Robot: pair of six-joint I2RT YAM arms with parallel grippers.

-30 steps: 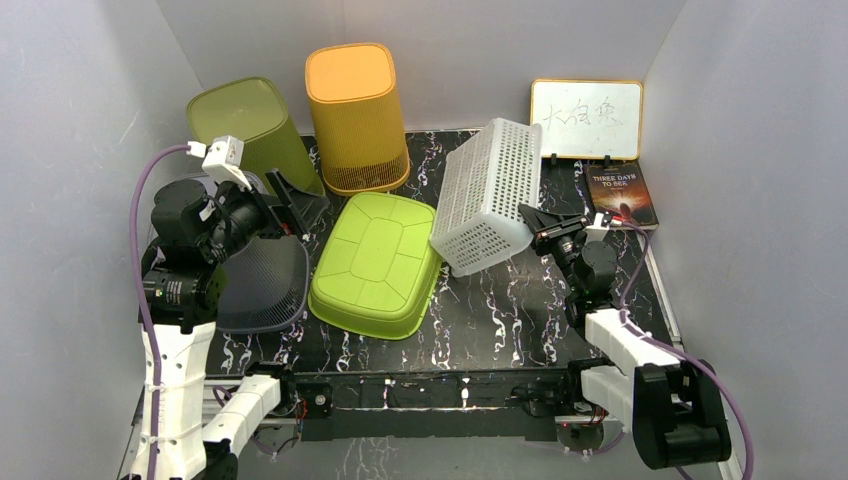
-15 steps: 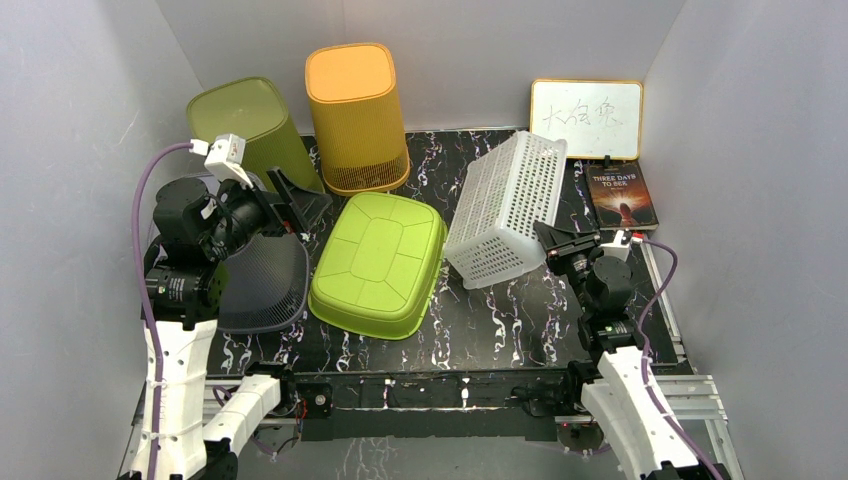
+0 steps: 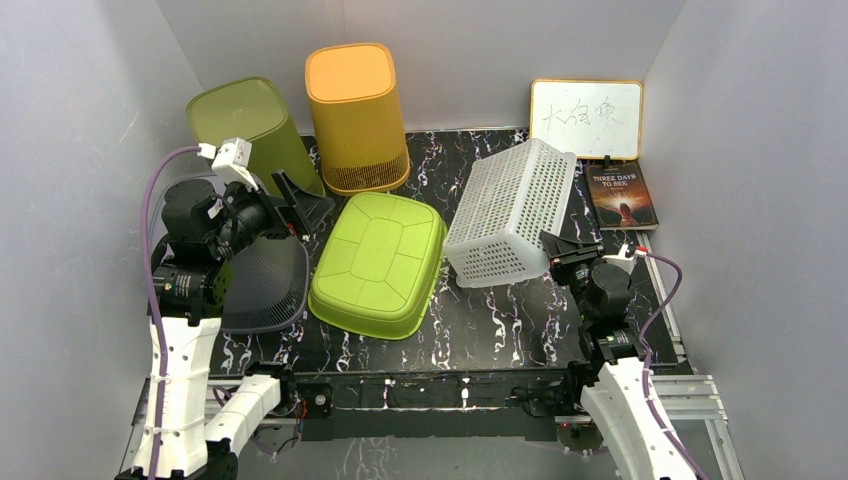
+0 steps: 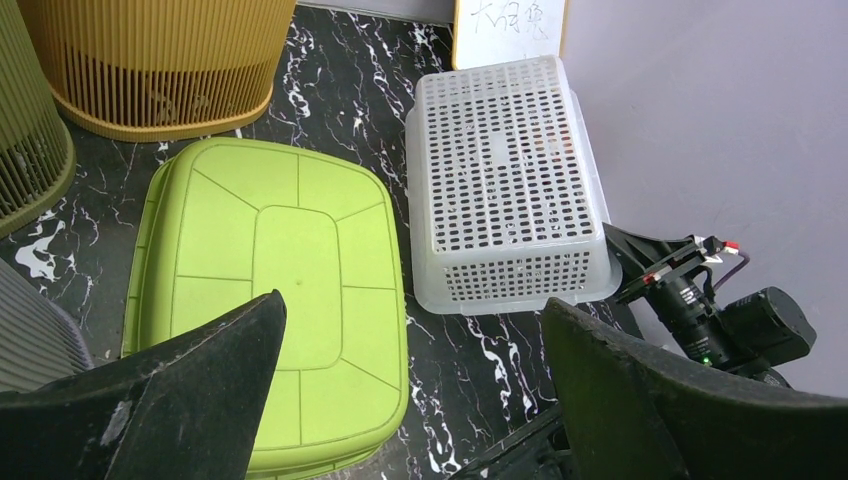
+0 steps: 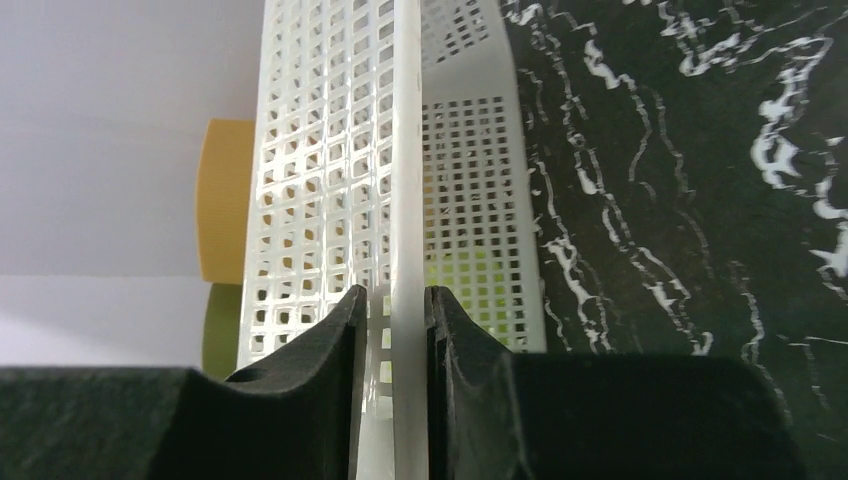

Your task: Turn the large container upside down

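Right pincer (image 5: 390, 300) clamped on rim of white perforated plastic basket (image 3: 510, 210), bottom up on black, white-veined marble-look table (image 3: 500, 310); left pincer (image 4: 410, 305) spread wide; plain grey walls (image 3: 90, 90) around.

The black marbled table (image 3: 480, 320) carries a white basket (image 3: 510, 210), lime tub (image 3: 380, 260), orange bin (image 3: 355, 115), olive bin (image 3: 250, 130) and a book (image 3: 620, 195).

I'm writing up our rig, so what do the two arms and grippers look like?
The left arm and right arm have white lower links and black joint housings. A purple cable loops off each wrist; the left one ends at a white connector box. The left gripper and right gripper have black, wedge-shaped fingers.
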